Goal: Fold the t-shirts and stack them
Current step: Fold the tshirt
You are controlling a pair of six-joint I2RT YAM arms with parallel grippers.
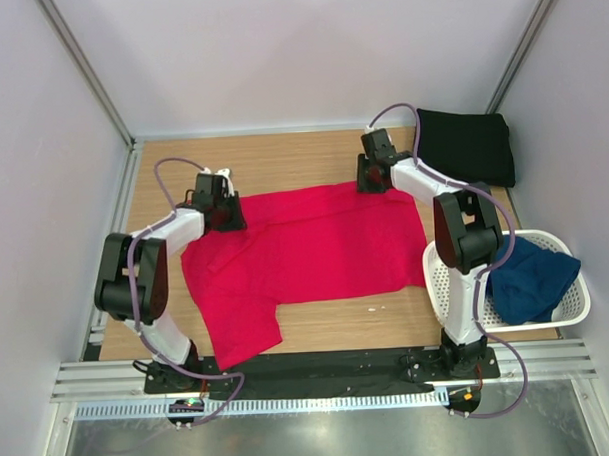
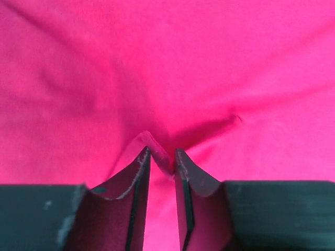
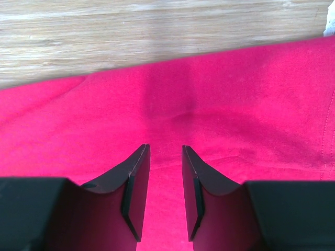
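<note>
Red shirt (image 1: 305,248) lies spread across the middle of the wooden surface (image 1: 282,154), one sleeve trailing toward the lower left of the overhead view. It is flat, with its far side already folded over onto the body.

Left hand (image 1: 224,209) is down on the shirt's upper-left corner. In its wrist view the fingertips have closed on a small raised ridge of red cloth (image 2: 162,152), and creases fan out from the pinch. Judged a corner grip, taken to lift that side over.

Right hand (image 1: 373,174) sits at the shirt's upper edge, right of centre. In its wrist view the fingers stand slightly apart over flat red cloth (image 3: 166,149), bare wood beyond. Cannot tell whether it grips anything.

Both hands are on the same far edge. This likely sets up a paired lift so the cloth folds evenly.

Black shirt (image 1: 467,144) lies folded at upper right, probably the base of the stack. Navy shirt (image 1: 531,275) sits bunched in the white basket (image 1: 577,309) at right, waiting its turn.
</note>
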